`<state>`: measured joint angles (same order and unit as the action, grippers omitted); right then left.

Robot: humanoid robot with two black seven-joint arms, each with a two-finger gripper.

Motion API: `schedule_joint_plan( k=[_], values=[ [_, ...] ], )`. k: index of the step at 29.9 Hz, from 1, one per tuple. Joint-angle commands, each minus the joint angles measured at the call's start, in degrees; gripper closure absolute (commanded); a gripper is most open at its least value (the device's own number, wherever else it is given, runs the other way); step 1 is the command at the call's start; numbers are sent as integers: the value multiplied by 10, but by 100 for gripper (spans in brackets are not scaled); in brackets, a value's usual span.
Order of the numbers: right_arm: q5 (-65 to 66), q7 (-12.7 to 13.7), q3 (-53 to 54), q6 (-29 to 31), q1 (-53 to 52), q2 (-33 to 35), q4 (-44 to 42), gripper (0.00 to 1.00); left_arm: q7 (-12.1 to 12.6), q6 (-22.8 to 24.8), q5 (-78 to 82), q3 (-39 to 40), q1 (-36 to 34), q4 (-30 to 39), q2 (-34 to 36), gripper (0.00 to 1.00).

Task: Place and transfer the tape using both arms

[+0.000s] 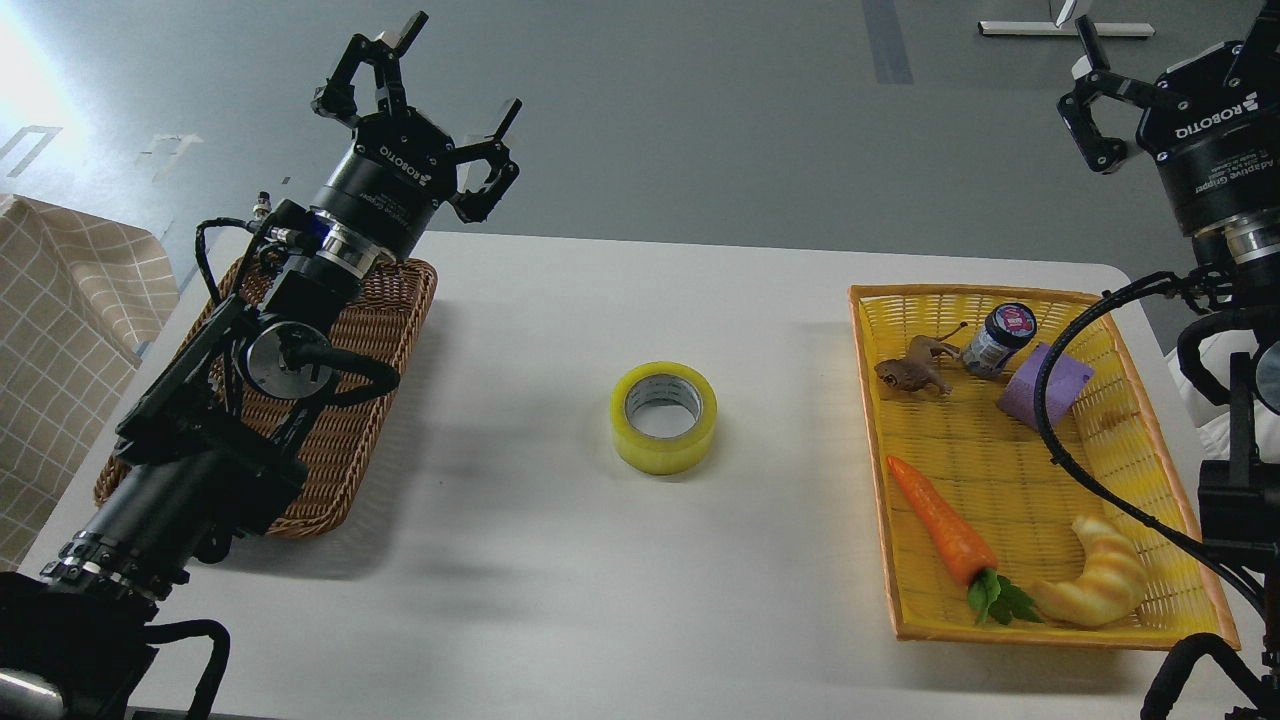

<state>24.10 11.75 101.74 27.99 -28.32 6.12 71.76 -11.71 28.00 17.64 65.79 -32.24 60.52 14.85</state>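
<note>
From the head view, the tape (664, 417) lies flat on its side in the middle of the white table (560, 560), core hole facing up, well apart from both arms. Taking the tape as the landmark: the brown wicker basket (385, 330) sits to its left, the yellow tray (1010, 620) to its right, holding a carrot (940, 528), a croissant (1095, 585), a purple block (1050, 385), a small jar (998, 340) and a toy animal (912, 370).

The risks, as I judge them: lying flat, the roll offers only its rounded wall or its core rim, so a descent off to one side could nudge it away across the smooth table instead of gripping it. A pinch on the slick outer film could slip during the handover between arms. The right arm's cable (1060, 400) hangs over the tray, to the tape's right, and could snag the items there when that arm swings toward the tape.

The left gripper (440, 105), up and to the left of the tape beyond the basket, has its fingers spread wide and holds nothing. The right gripper (1088, 95), far up and right of the tape, is partly cut off by the frame edge; its visible fingers appear parted and empty, touching nothing.
</note>
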Motion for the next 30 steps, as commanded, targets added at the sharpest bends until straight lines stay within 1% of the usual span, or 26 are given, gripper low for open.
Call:
schedule_joint_plan(
  k=[1,6,14,30],
  values=[
    [-5,0,-5,0,15,-5,0,0,0,0,-1,12,0,1,3,2],
    [-38,0,-5,0,19,-23,0,0,-1,0,-1,14,-1,1,2,2],
    [-34,0,-7,0,15,-50,0,0,-1,0,-2,23,-2,4,2,2],
    [-34,0,-15,0,21,-48,1,0,1,0,-2,23,0,5,4,2]
  ],
)
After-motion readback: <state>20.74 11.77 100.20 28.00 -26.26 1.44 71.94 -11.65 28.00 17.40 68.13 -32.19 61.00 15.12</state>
